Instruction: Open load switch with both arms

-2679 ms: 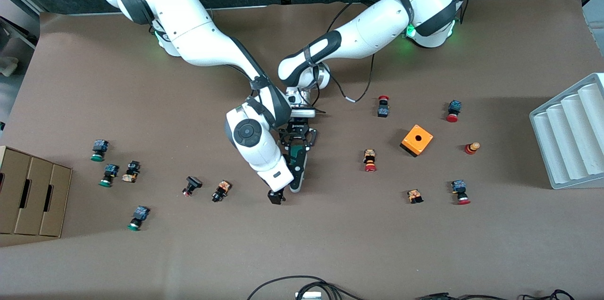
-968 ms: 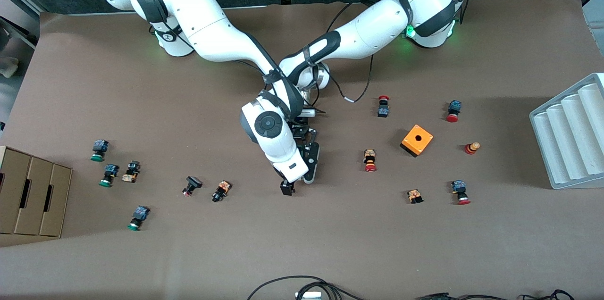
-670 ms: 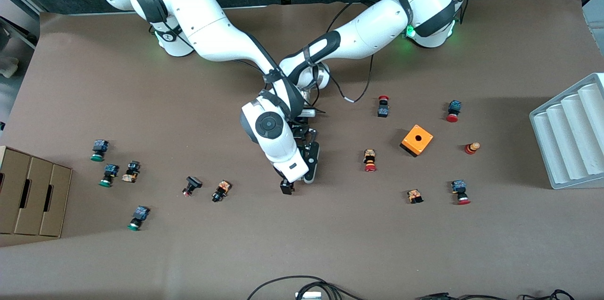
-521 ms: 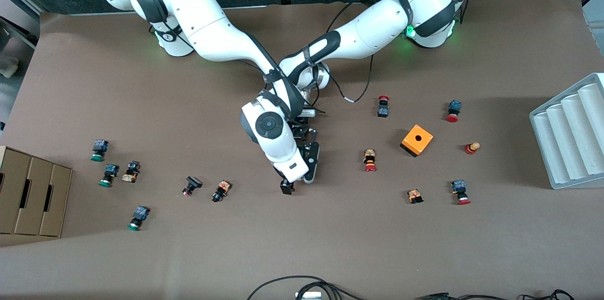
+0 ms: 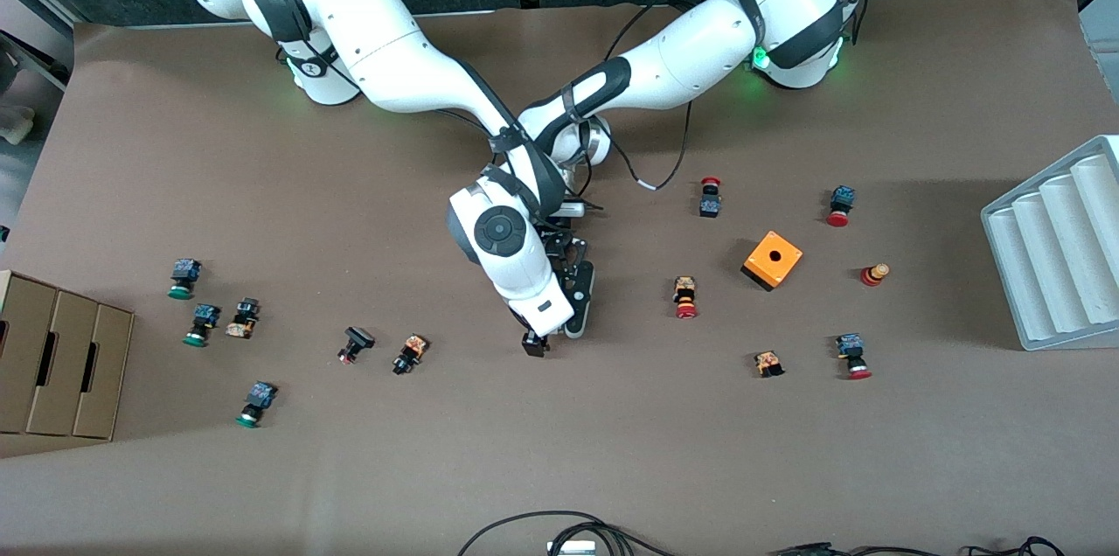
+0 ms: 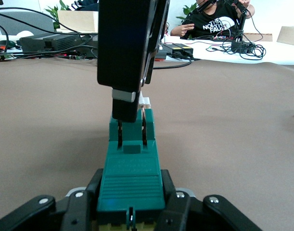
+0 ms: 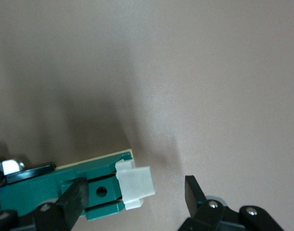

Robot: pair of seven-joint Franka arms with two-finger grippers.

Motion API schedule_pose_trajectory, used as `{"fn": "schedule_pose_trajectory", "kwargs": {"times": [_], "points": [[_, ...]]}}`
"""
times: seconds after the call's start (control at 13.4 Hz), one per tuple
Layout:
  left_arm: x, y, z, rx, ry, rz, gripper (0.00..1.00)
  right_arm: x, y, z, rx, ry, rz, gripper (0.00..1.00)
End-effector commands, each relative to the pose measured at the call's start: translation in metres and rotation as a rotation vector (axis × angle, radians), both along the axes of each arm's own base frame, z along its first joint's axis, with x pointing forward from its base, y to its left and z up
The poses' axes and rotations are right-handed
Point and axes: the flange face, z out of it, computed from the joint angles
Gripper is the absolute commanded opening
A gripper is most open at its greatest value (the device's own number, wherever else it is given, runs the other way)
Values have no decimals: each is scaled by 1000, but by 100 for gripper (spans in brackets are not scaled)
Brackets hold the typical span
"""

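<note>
Fingers (image 6: 84, 211) of your left gripper (image 6: 130, 211) are pinching the load switch (image 6: 131, 168) at mid-table, beside the orange cube (image 5: 773, 260); your right gripper (image 7: 132, 199) is straddling its white end piece (image 7: 135, 185), fingers spread, not touching

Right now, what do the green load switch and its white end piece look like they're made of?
The load switch looks like moulded plastic: matte dark-green body with fine ribs and crisp recesses. Its white end piece looks like smooth, slightly glossy plastic, though that is only a guess from its look.
</note>
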Motion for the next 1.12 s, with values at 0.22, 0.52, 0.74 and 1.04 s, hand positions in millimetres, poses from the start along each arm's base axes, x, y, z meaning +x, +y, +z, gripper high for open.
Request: {"fn": "schedule_pose_trajectory", "kwargs": {"times": [0.22, 0.52, 0.74, 1.04], "points": [[8, 6, -8, 4, -22, 19, 50, -1, 4, 2, 31, 27, -29, 84], [8, 6, -8, 3, -22, 20, 51, 0, 3, 2, 31, 27, -31, 84], [8, 6, -8, 3, -22, 20, 51, -3, 6, 2, 30, 26, -25, 78], [8, 5, -7, 2, -23, 21, 51, -4, 6, 1, 29, 26, -25, 65]]}}
